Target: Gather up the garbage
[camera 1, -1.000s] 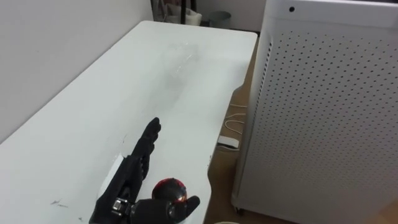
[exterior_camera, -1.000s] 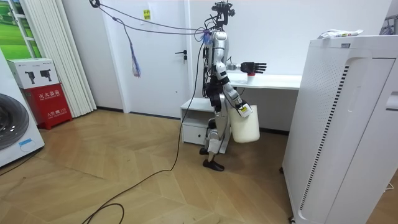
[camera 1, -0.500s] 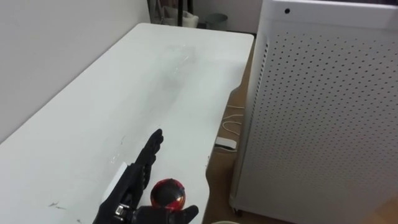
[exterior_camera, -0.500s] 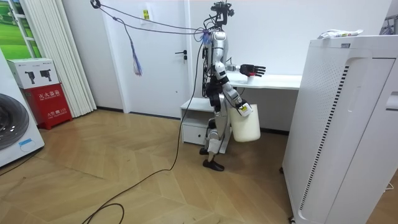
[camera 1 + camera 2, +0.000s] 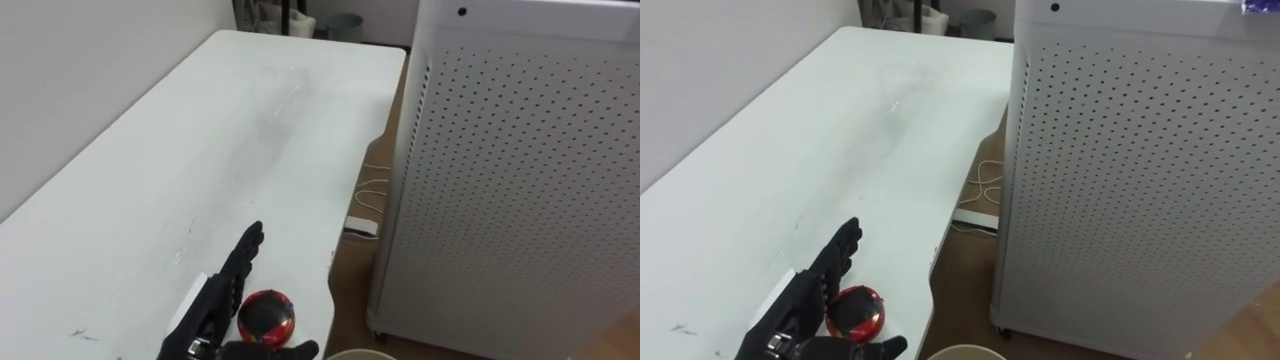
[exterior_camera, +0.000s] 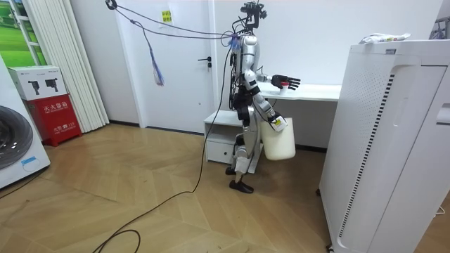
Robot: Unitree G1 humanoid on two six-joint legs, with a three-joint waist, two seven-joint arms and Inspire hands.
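Near the close right-hand edge of the long white surface (image 5: pixel 200 130) I see my left hand (image 5: pixel 212 300) lying low, its black fingers (image 5: pixel 246 248) straight and together, pointing far, thumb spread to the right; the glossy red-and-black ball (image 5: pixel 266 316) sits on the surface between fingers and thumb; right of it stands a tall white perforated cabinet (image 5: pixel 520 170); in the room view my right hand (image 6: pixel 275 124) is at the top of a cream plastic bucket (image 6: pixel 278 140) by my hip; its grip I cannot tell.

Red round garbage (image 5: pixel 266 317) (black-streaked) at table (image 5: pixel 200 150) edge
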